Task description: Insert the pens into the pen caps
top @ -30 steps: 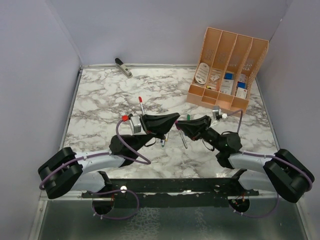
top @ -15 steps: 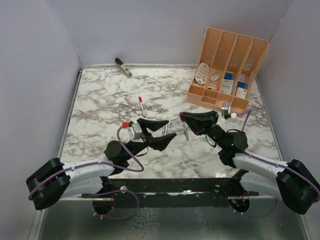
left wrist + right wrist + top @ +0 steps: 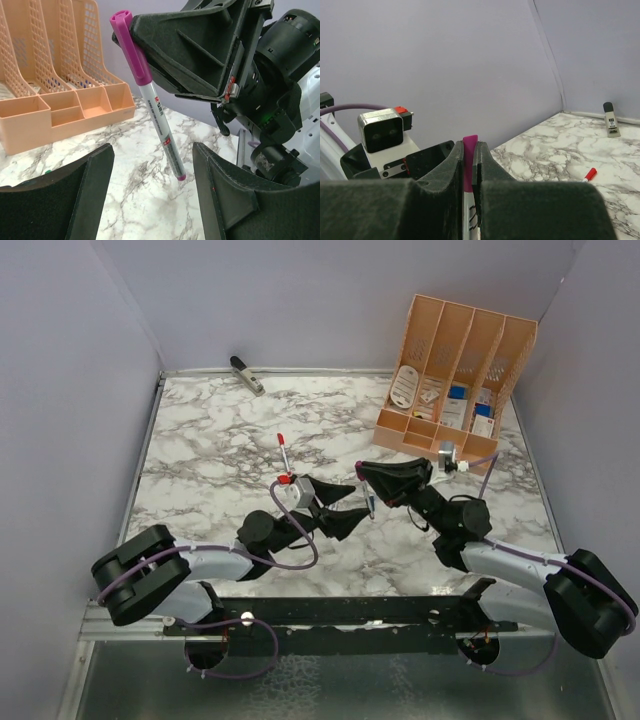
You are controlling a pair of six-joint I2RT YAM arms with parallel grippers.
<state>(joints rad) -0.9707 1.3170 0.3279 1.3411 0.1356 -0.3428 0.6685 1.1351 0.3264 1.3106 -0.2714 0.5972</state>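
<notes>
A magenta-capped pen [image 3: 159,120] is gripped near its cap by the right gripper [image 3: 368,476] jaws. Its long axis is held near upright, cap uppermost, lower end toward the tabletop [image 3: 200,450]. The left gripper [image 3: 343,506] jaws are spread open.

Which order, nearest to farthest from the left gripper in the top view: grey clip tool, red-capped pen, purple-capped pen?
1. The purple-capped pen, between the left gripper fingers.
2. The red-capped pen, just beyond, leftward.
3. The grey clip tool, at the far back edge, left.

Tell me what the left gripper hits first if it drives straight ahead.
Probably the white marker pen with a purple cap, held by the right gripper just ahead of the open left gripper; depth is unclear.
</notes>
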